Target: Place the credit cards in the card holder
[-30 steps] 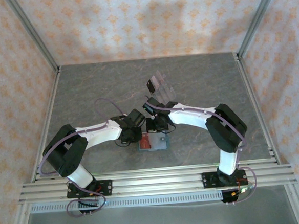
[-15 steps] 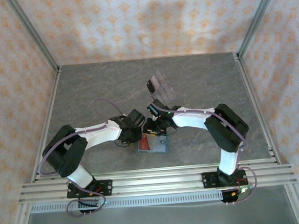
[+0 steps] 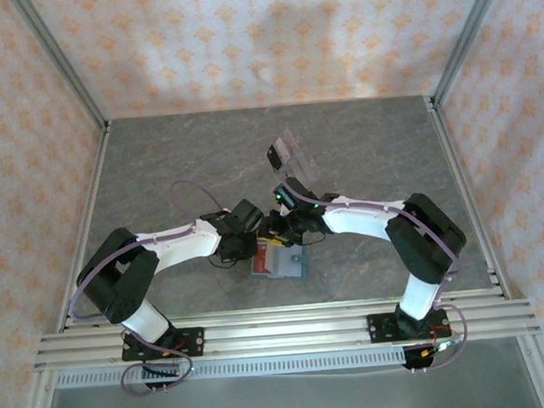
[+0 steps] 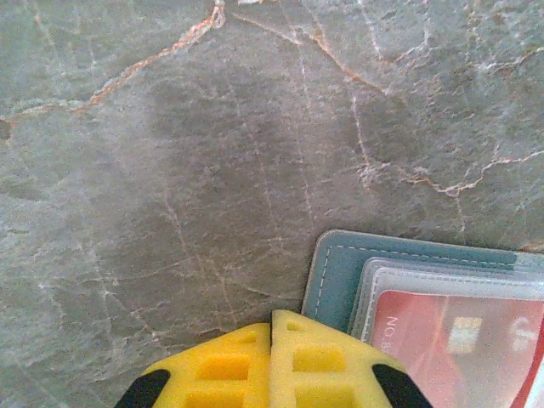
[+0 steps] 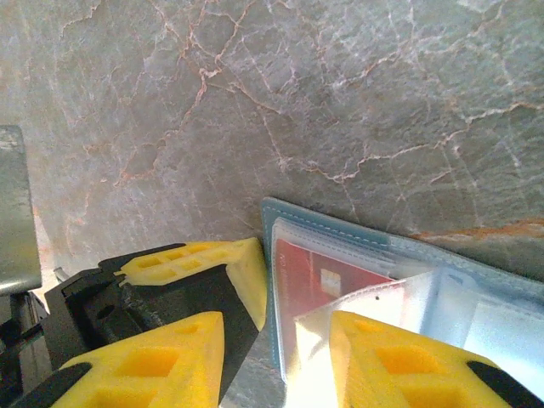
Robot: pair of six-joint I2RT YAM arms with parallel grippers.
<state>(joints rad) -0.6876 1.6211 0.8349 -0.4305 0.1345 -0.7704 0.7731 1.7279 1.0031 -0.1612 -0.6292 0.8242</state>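
Note:
The card holder [image 3: 290, 266], a teal wallet, lies open on the grey table between the two arms. A red credit card [image 5: 331, 276] sits inside one of its clear sleeves, and shows too in the left wrist view [image 4: 450, 340]. My right gripper [image 5: 280, 344] hovers open over the card holder [image 5: 340, 223], with a loose clear sleeve page [image 5: 365, 310] standing up beside its right finger. My left gripper [image 4: 272, 323] is shut and empty, its tips at the left edge of the card holder [image 4: 340, 272]. From above, the left gripper [image 3: 249, 249] and right gripper [image 3: 279, 239] nearly meet.
A clear ridged plastic tray [image 3: 299, 160] stands tilted behind the grippers, with a black card [image 3: 274, 154] at its left end. Metal rails run along the table's near edge [image 3: 281, 334], and patterned walls close in three sides.
The right gripper has opened from shut, and its arm has swung a little to the right. The left arm and the card holder have stayed put.

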